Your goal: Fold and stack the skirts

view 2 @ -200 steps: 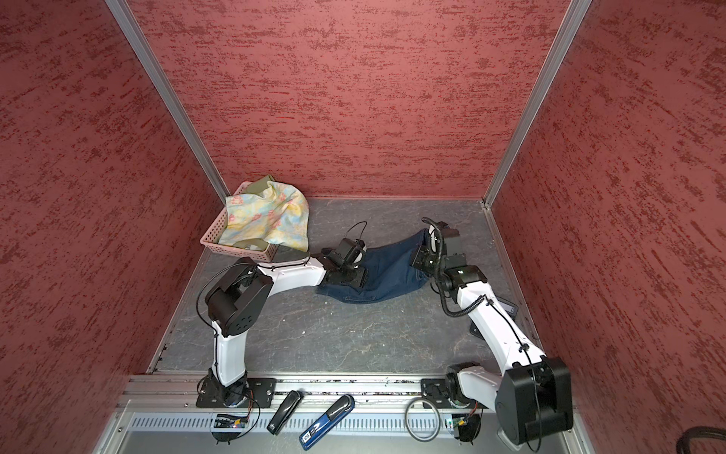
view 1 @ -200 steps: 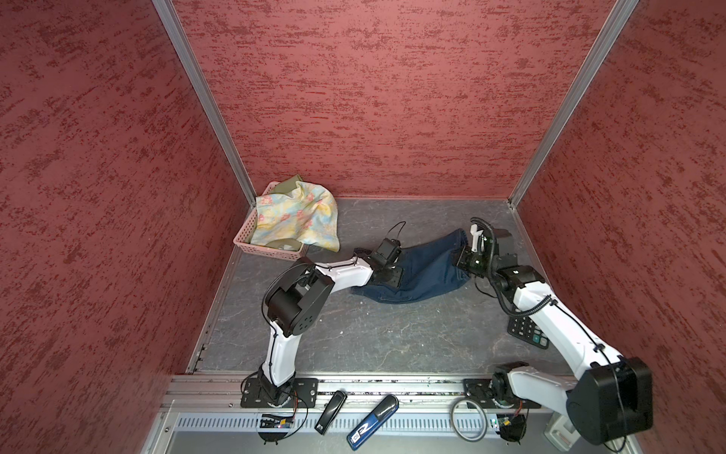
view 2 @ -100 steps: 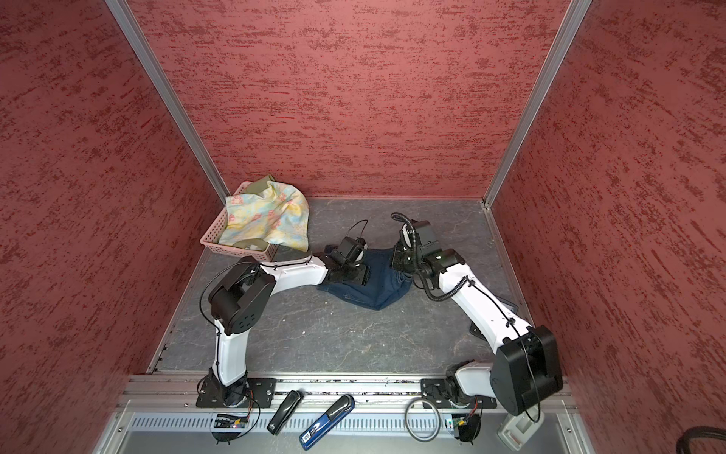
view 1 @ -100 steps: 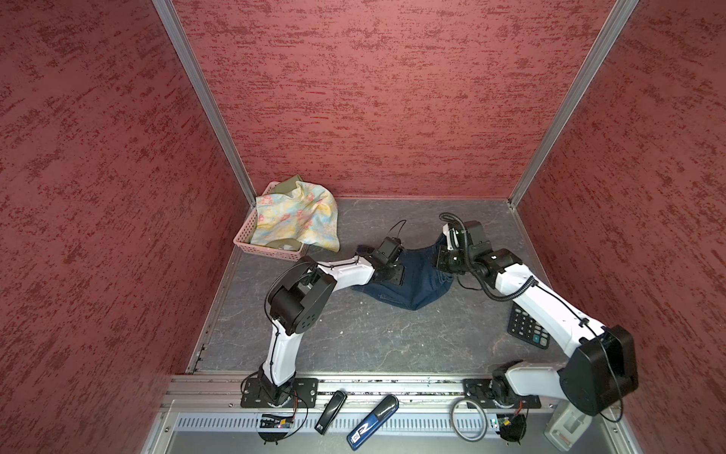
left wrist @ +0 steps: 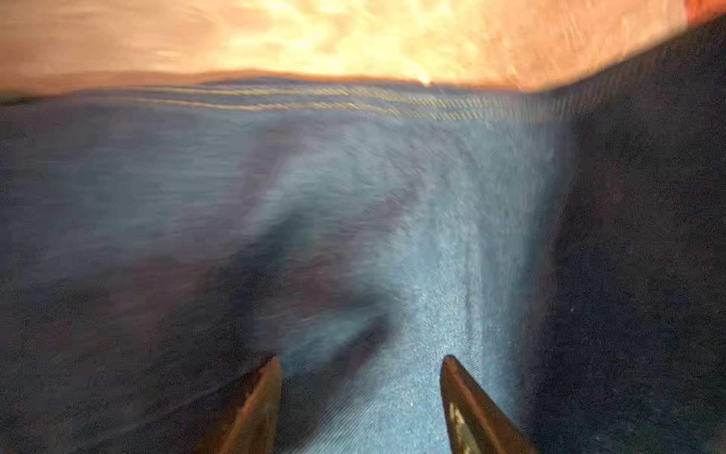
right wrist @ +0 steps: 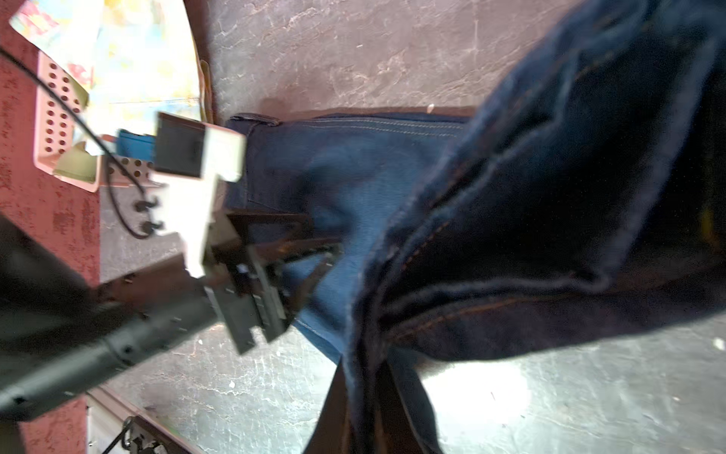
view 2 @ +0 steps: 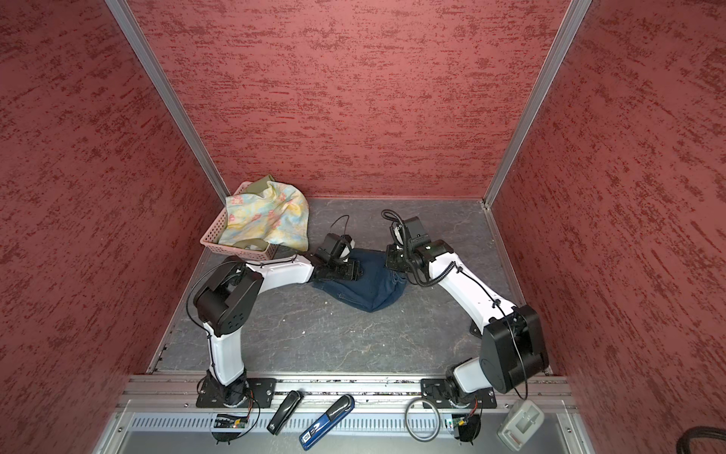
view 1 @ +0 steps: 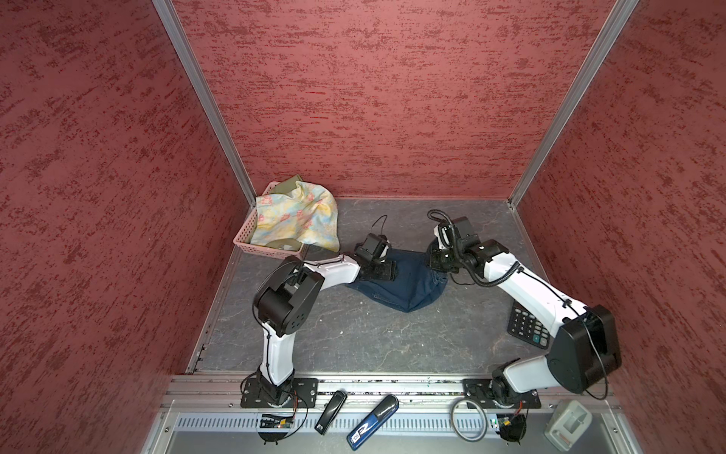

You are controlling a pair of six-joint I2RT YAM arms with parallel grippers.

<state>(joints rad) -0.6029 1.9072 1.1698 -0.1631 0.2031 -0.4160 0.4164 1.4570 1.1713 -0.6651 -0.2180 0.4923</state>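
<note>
Grey tabletop [view 1: 353, 342], red-walled cell: denim skirt [view 1: 408, 287] lying crosswise between the arms — right gripper [right wrist: 363, 377] pinching its raised right edge, left gripper [left wrist: 361, 359] spread over its left part.

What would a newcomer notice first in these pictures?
The dark blue denim skirt lies bunched in the middle of the grey table; the right gripper pinches its edge and the left gripper is open over it. In the back left corner, the bright pastel floral skirt spills over a pink basket.
</note>
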